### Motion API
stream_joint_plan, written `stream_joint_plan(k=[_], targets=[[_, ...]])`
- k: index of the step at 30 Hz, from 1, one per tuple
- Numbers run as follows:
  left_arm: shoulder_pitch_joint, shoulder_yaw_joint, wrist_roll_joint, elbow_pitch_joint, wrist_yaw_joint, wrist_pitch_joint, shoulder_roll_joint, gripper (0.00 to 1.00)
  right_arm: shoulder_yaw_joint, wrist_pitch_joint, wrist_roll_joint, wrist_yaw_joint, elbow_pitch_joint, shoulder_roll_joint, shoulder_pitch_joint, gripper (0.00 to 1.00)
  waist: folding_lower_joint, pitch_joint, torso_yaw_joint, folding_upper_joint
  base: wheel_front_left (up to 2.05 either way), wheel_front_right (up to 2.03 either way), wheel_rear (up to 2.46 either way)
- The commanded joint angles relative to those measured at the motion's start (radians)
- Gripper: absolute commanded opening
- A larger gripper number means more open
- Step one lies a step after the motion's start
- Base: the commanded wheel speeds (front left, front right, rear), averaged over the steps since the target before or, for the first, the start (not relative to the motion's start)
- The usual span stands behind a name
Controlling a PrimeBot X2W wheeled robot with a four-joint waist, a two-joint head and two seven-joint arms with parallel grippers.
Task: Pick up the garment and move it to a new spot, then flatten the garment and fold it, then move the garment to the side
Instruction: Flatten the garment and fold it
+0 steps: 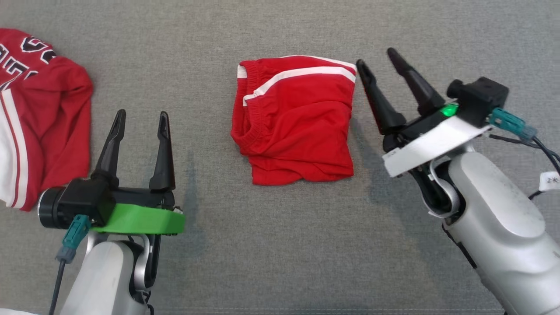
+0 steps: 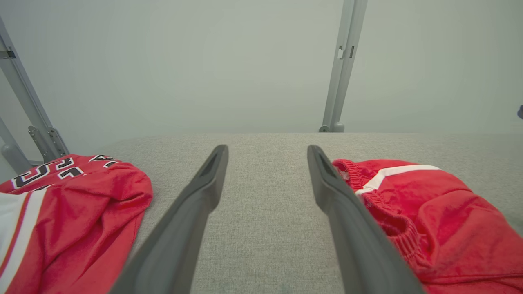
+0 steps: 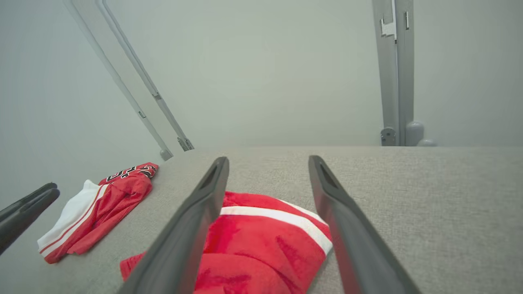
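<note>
Red shorts [image 1: 297, 118] with white side stripes lie folded in a compact, squarish bundle mid tabletop [image 1: 280, 245], elastic waistband showing on the left side. Right pincer [image 1: 376, 57] is wide open and holds nothing. Its fingers sit just beside the bundle's right edge near the top corner; can't tell if they touch. Left pincer [image 1: 142, 113] is also wide open and empty, over bare tabletop between the shorts and a second red-and-white jersey [image 1: 39, 113] at far left.

Fold looks done, so the likely step is shifting the bundle aside. To do it well:
- Bite through all layers at an edge, not just the top ply, or the fold peels open.
- Put one pincer on each opposite edge and move low and slow to keep the shape.
- Head for the free right side, since the jersey takes up the left.
- The bottom hem is slightly rumpled and may catch on the cloth cover.
</note>
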Motion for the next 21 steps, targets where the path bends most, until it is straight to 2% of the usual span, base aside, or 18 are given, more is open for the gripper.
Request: stream_joint_plan(k=[1, 6, 11, 15, 21], targets=[[0.012, 0.006, 0.005, 0.0, 0.005, -0.004, 0.008, 1.0, -0.037, -0.002, -0.036, 0.0, -0.02, 0.007, 0.042, 1.0, -0.0001, -0.019, -0.03, 0.0, 0.0, 0.0, 0.0], [0.029, 0.022, -0.003, -0.006, 0.017, -0.002, 0.024, 1.0, -0.259, -0.003, -0.248, 0.0, -0.141, 0.028, 0.193, 1.0, -0.0001, -0.043, -0.065, 0.0, 0.0, 0.0, 0.0], [0.055, 0.041, -0.015, -0.015, 0.03, 0.003, 0.038, 1.0, -0.405, -0.003, -0.367, 0.0, -0.217, 0.047, 0.322, 1.0, -0.0001, -0.07, -0.089, 0.0, 0.0, 0.0, 0.0], [0.085, 0.053, -0.022, -0.029, 0.045, 0.012, 0.049, 1.0, -0.449, -0.003, -0.405, 0.0, -0.245, 0.066, 0.389, 1.0, -0.0001, -0.093, -0.103, 0.0, 0.0, 0.0, 0.0], [0.136, 0.055, -0.025, -0.043, 0.055, 0.032, 0.061, 1.0, -0.461, -0.003, -0.43, 0.0, -0.254, 0.086, 0.449, 1.0, -0.0001, -0.142, -0.114, 0.0, 0.0, 0.0, 0.0]])
